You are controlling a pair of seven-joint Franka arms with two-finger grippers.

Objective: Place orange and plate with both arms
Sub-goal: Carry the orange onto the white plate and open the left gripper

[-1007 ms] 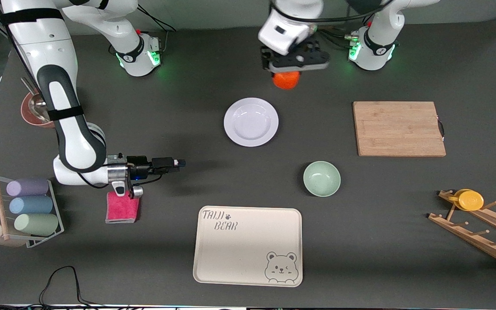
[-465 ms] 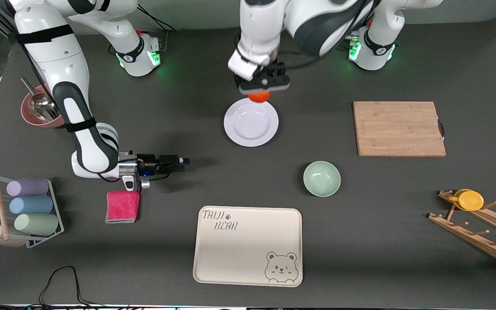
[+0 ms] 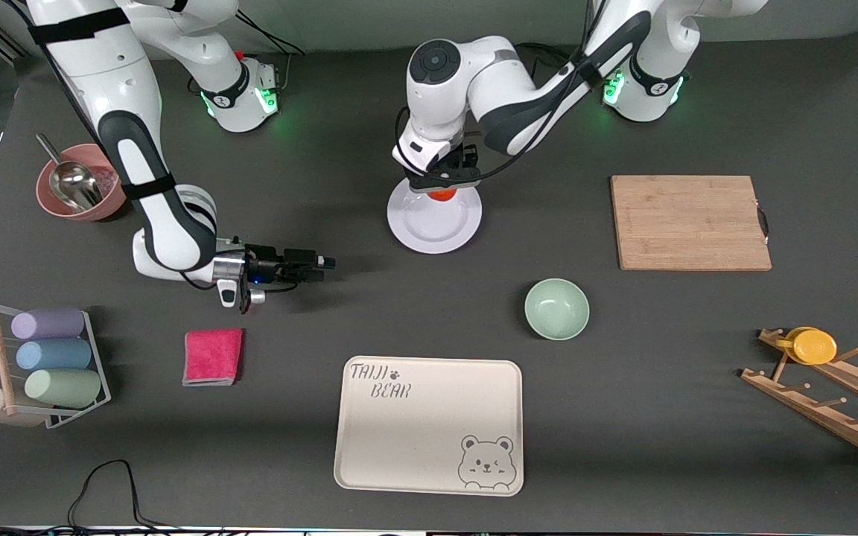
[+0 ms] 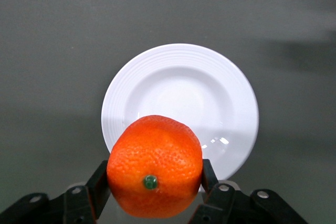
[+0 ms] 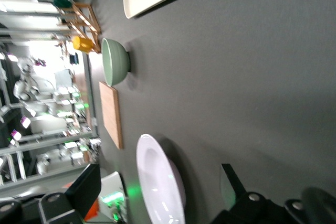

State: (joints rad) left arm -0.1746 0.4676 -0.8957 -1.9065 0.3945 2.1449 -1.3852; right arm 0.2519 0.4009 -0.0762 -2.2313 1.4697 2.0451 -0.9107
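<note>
Left gripper (image 3: 442,184) is clamped on the small round bright-orange orange (image 4: 154,166), fingers on both its sides, and hangs low over the round glossy white plate (image 3: 435,227), above the plate's rim farthest from the front camera. In the left wrist view the fruit is in the air with the plate's well underneath, so not set down yet.

Right gripper (image 3: 322,264) has its fingers apart, holds nothing, and lies low and sideways over bare table toward the right arm's end, pointing at the plate but well apart from it. The plate sits mid-table, farther from the front camera than the pale green bowl (image 3: 556,308) and the beige rectangular bear tray (image 3: 429,424).

Progress, as I judge it: orange picked and carried to the plate. Left to do: lower, release, then the right arm takes the plate, likely to the tray.
</note>
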